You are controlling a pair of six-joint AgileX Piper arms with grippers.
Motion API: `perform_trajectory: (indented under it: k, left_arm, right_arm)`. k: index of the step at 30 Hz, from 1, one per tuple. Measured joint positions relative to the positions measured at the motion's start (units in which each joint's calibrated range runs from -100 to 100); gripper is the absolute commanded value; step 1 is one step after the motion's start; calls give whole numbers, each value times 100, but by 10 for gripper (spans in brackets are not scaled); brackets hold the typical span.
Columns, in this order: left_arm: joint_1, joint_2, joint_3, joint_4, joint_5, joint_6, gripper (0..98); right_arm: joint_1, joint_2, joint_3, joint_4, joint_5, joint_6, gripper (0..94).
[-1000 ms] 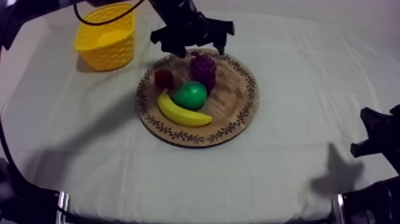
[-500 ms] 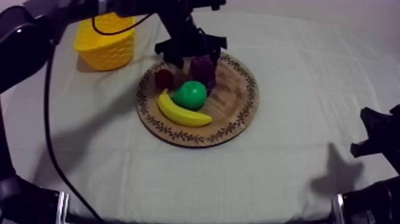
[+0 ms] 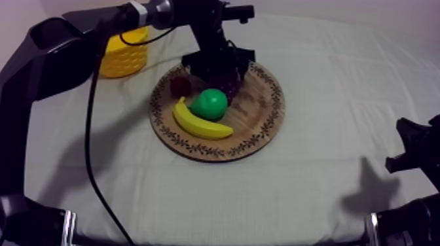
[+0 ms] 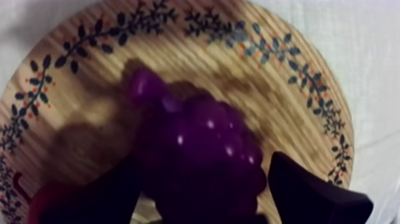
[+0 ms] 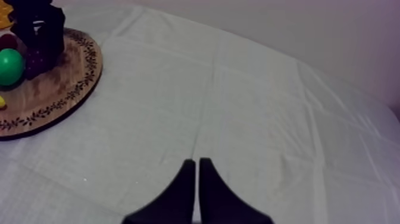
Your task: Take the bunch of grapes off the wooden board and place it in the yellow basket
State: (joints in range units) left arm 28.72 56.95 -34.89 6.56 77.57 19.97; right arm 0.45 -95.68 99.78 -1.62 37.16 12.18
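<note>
The left gripper is coming down. A second ago it was hanging above the wooden board. Now it is sitting low over the bunch of grapes, which is lying on the board just beside the pear. Its two fingers are standing apart, one on each side of the grapes (not squeezing yet, it seems). So the grab is looking close, and the trip to the yellow basket is coming after. The right gripper is resting far off, fingers pressed together, holding nothing.
</note>
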Motion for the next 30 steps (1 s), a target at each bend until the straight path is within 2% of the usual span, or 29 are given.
perform_trajectory:
  k: [12,15,22,30]
  left_arm:
    - [-23,51,18,6,-74,19,756]
    - [-31,27,53,28,-126,-25,717]
    - [-32,-1,105,40,-228,-69,547]
    - [-10,-7,118,17,-251,-27,513]
  right_arm:
    - [0,0,0,0,0,0,5]
    - [0,0,0,0,0,0,5]
    - [0,0,0,0,0,0,5]
    - [0,0,0,0,3,0,5]
